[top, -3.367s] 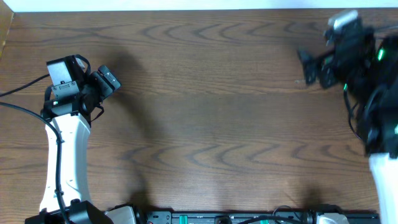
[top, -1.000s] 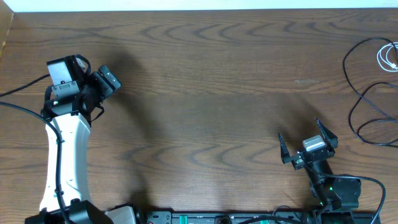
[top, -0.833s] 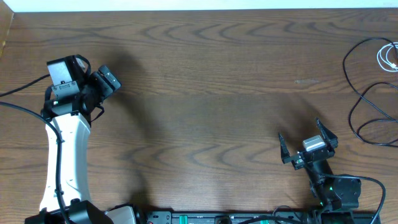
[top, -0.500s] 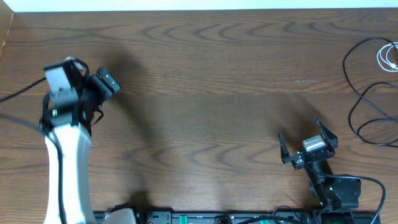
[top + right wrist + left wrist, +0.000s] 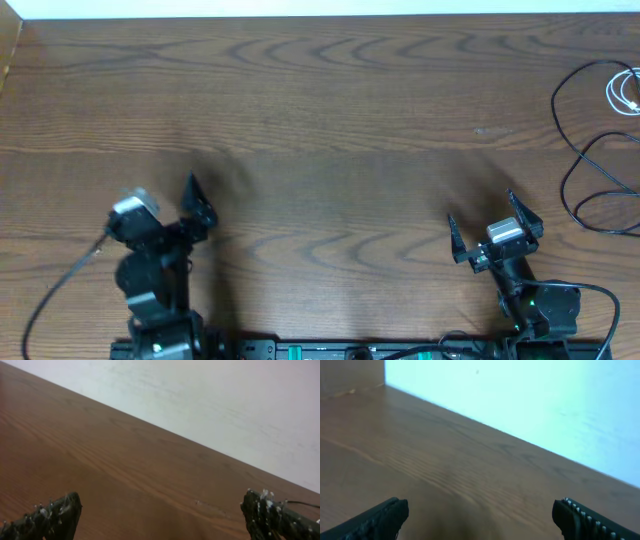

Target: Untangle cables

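Observation:
The long black cable point(image 5: 572, 170) lies in loose loops at the table's right edge. The shorter white cable point(image 5: 614, 92) is curled at the far right, inside the black cable's upper loop. My right gripper point(image 5: 483, 215) is open and empty near the front edge, well left of and nearer than the cables. In the right wrist view point(image 5: 160, 516) its jaws stand wide apart over bare wood, and a thin bit of black cable point(image 5: 302, 503) shows at the right edge. My left gripper point(image 5: 165, 205) is raised at the front left, open and empty in the left wrist view point(image 5: 480, 516).
The brown wooden table point(image 5: 320, 120) ends at a pale wall along the back. A black rail with the arm bases point(image 5: 350, 350) runs along the front edge. A wooden side panel point(image 5: 350, 375) stands at the far left in the left wrist view.
The left arm has pulled back from the left side to the front edge. The right arm, earlier over the far right corner, sits at the front. The cables now lie uncovered.

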`<state>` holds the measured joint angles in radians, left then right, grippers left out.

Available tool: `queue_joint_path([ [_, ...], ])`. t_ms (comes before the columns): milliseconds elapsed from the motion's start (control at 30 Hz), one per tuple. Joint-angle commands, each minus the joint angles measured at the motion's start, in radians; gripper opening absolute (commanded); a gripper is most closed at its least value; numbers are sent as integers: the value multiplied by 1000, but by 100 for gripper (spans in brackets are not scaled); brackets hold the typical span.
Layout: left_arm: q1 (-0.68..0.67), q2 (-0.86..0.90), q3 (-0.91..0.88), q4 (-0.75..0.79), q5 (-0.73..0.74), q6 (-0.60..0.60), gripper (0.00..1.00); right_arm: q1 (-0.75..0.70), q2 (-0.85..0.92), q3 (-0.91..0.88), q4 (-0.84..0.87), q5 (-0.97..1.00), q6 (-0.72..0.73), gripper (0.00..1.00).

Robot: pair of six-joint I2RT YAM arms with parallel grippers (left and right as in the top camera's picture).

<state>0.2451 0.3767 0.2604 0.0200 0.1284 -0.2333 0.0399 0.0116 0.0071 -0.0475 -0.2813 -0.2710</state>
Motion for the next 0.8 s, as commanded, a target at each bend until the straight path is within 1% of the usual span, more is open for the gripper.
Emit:
queue_joint_path([
  [0, -42, -128, -106, 39, -2, 194, 98, 8, -6, -2, -5, -9, 16, 99],
  [67, -54, -193, -154, 42, -2, 241, 98, 8, -6, -2, -5, -9, 16, 99],
  [233, -55, -302, -254, 42, -11, 249, 98, 8, -6, -2, -5, -9, 16, 99],
  [300, -55, -338, -256, -26, -28, 249, 98, 8, -6, -2, -5, -9, 16, 99],
  [400, -55, -377, -256, -83, -48, 256, 98, 8, -6, -2, -5, -9, 16, 99],
  [767, -55, -372, -256, -86, -54, 263, 98, 8, -6, -2, -5, -9, 16, 99],
])
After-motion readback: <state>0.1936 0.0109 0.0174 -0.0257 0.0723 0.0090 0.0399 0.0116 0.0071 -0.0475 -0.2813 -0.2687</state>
